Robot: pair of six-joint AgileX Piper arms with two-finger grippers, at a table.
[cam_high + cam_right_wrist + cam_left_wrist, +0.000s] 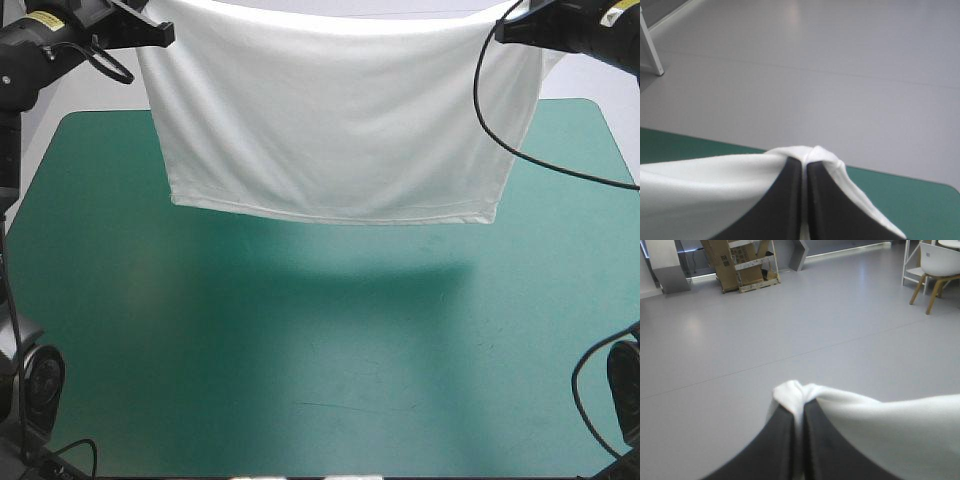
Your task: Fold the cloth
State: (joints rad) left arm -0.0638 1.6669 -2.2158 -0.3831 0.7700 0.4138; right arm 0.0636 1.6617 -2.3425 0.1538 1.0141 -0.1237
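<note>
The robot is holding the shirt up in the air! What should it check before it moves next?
1. Left gripper shut on the T-shirt: ok.
2. Right gripper shut on it too: ok.
3. T-shirt hangs spread out, no twists: ok.
4. Bottom hem hangs about level, off the table: ok.
5. Table below is bare for laying it down: ok.
6. Whether front or back faces the robot: cannot tell.

Bright, even light; broad soft shadow on the teal-green cover (under the hanging T-shirt)
</note>
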